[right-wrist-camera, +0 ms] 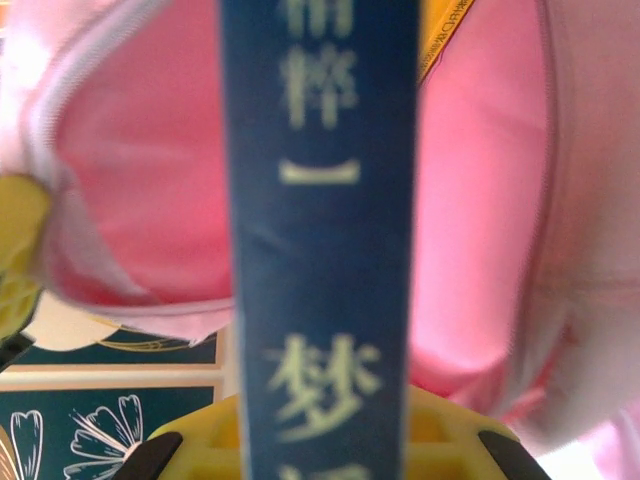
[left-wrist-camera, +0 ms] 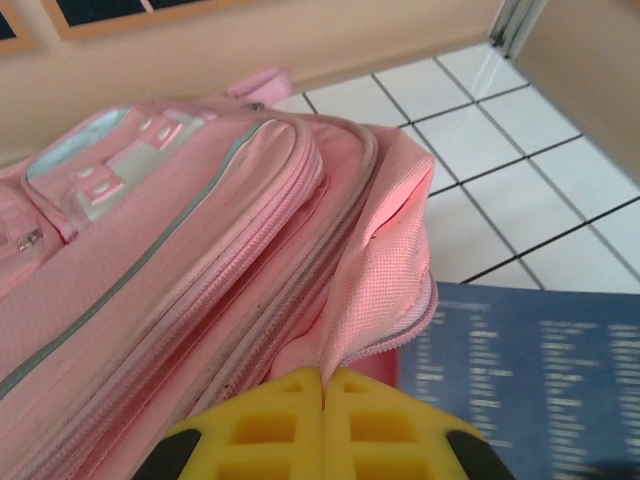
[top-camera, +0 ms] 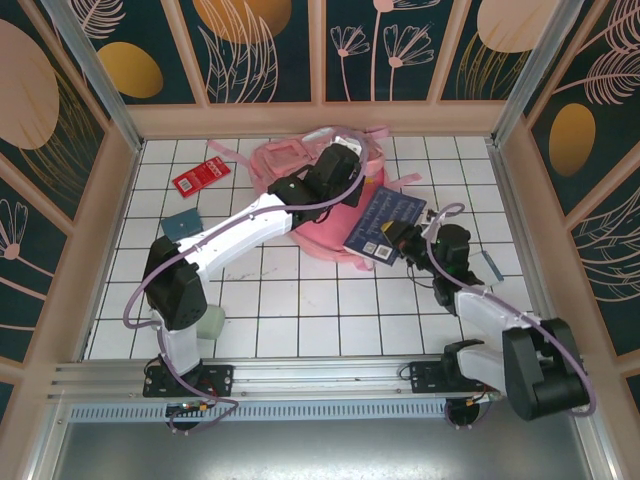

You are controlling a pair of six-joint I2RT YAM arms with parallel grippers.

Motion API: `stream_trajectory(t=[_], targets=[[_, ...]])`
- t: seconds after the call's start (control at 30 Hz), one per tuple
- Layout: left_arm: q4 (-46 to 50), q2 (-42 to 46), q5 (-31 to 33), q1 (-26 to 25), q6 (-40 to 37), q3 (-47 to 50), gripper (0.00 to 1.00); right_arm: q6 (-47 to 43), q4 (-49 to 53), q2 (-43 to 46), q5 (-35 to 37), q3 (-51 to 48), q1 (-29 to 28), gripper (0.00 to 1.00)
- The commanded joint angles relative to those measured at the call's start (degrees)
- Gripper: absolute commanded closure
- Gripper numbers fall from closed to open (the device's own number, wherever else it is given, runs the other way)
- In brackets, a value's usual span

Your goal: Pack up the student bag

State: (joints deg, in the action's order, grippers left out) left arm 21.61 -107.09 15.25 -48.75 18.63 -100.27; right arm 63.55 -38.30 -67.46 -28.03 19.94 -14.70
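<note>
Student bag (top-camera: 322, 238): pink, lying toward the back of the tiled tabletop (top-camera: 300, 320).
Left pincer (left-wrist-camera: 323, 385): closed tight, pinching the flap at the bag's opening.
Right pincer (top-camera: 398, 238): clamped on a dark blue book (top-camera: 385, 222) at the bag's right edge.

The student bag (left-wrist-camera: 170, 250) spreads from 8 to 11 o'clock, its pocketed front facing up, with pale strips and zip lines running along it. At 6 o'clock the left gripper (left-wrist-camera: 323, 388) has its yellow fingers (left-wrist-camera: 265, 430) pressed together on a pink flap at the bag's edge; the flap rises toward the centre. A blue book (left-wrist-camera: 530, 370) with pale print lies at 4 o'clock, just beside the flap. White tiles (left-wrist-camera: 520, 190) show at 2 o'clock, and a beige wall (left-wrist-camera: 300, 40) at 12.
</note>
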Motion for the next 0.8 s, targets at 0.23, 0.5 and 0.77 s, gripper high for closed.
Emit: stream_trajectory(t=[0.23, 0.5, 0.77], targets=[[-6.3, -0.7, -5.7, -0.8, 6.2, -7.5, 1.00, 8.3, -19.7, -18.1, 12.9, 11.0, -4.9, 1.00], [-5.4, -2.0, -6.6, -1.0, 7.0, -9.9, 1.00, 17.8, -26.5, -37.7, 25.1, 23.4, -8.8, 1.00], [-5.2, -2.0, -7.6, -1.0, 7.7, -9.4, 1.00, 20.6, -21.1, -51.7, 34.3, 40.8, -12.6, 1.00]])
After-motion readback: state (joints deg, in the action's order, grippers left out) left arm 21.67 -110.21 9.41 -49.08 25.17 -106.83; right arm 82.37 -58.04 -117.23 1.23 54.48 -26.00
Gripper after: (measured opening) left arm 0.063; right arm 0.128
